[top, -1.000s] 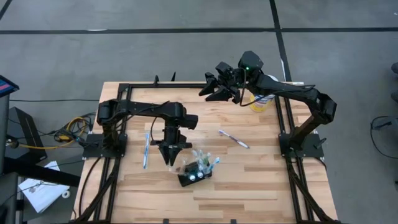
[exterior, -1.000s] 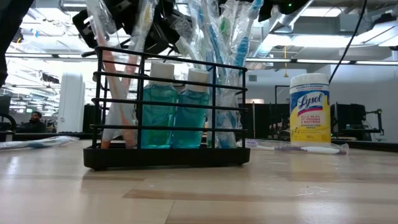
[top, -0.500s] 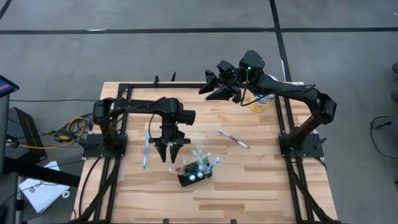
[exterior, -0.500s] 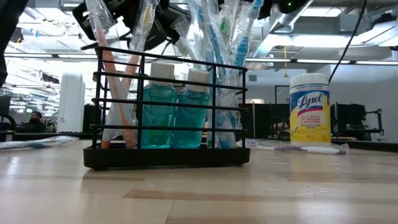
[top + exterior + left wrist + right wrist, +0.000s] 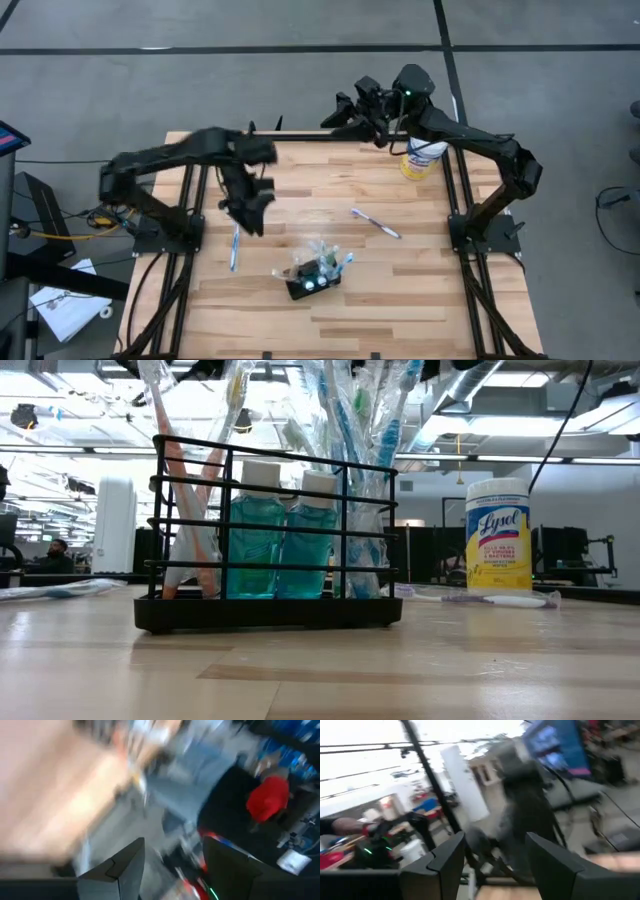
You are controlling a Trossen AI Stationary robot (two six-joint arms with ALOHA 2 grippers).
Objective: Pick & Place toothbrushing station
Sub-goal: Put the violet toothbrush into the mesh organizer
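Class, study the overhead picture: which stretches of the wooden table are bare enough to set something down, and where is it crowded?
Bare: the near strip of the table in front of the toothbrushing station, and the right side between the loose toothbrush and the frame. Crowded: the left side, around the left gripper and the toothbrush on the left; the far right corner holds the wipes canister.

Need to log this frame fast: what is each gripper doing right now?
Left gripper: open, holding nothing, above the table's left side.
Right gripper: open, empty, raised over the table's far edge.
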